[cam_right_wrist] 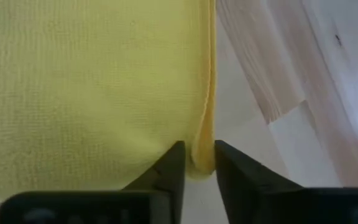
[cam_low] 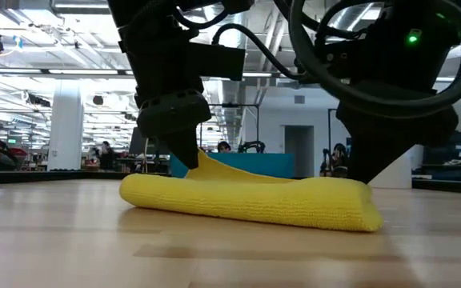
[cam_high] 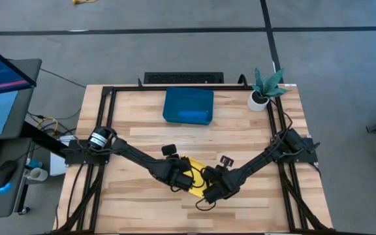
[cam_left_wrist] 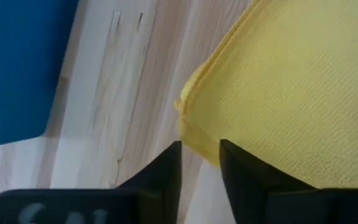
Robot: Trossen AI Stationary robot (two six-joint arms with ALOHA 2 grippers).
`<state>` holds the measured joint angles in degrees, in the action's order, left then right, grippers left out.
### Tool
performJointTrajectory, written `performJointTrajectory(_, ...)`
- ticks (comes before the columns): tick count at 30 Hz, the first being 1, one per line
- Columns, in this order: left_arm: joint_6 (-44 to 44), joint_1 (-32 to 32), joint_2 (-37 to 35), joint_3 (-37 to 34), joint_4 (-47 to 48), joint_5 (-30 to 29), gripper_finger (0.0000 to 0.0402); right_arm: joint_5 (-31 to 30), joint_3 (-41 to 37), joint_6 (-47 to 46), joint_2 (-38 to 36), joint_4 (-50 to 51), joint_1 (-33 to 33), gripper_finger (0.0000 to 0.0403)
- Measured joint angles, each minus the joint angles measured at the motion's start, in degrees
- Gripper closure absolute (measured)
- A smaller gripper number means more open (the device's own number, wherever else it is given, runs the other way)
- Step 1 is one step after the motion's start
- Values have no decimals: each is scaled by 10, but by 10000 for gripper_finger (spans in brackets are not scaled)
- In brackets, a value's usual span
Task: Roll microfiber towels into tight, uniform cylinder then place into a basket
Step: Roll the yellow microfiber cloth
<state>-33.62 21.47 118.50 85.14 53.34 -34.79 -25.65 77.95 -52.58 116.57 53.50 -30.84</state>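
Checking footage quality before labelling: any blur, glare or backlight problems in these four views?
High view: even light, sharp. Low view: arms backlit, near-black against bright ceiling lights; yellow towel sharp, foreground table soft. Left wrist view: tray and fingers blurred. Right wrist view: towel weave crisp, wood washed out.

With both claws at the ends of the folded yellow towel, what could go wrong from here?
1. Each claw is part open at an edge of the bright yellow microfiber towel: left claw, right claw. Once closed, a thin hold may slip.
2. The towel lies loosely folded, so the roll may come out uneven.
3. The shallow dark teal-blue plastic tray sits well away, so the roll could loosen in transfer.
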Motion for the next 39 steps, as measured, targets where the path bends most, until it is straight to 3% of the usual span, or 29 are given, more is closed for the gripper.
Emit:
performJointTrajectory(9, -6, 6, 0, 32, 82, -1, 270, 16, 0, -21, -34, 71, -6, 246)
performJointTrajectory(13, -24, 20, 0, 64, 128, -14, 269, -16, 0, -42, -67, 114, -25, 243)
performJointTrajectory(18, -28, 53, 0, 77, 116, -19, 269, -64, 0, -77, -99, 121, -73, 250)
performJointTrajectory(23, -18, 81, 0, 36, -19, 3, 269, -113, 0, -79, -91, 21, -122, 265)
performJointTrajectory(28, -12, 92, 0, 1, -123, 12, 269, -120, -5, 19, -51, -147, -134, 278)
performJointTrajectory(33, -18, 92, 0, -1, -143, 11, 269, -119, -5, 87, -13, -257, -121, 294)
performJointTrajectory(39, -16, 91, 0, -1, -142, 18, 269, -91, -6, 71, 10, -244, -99, 328)
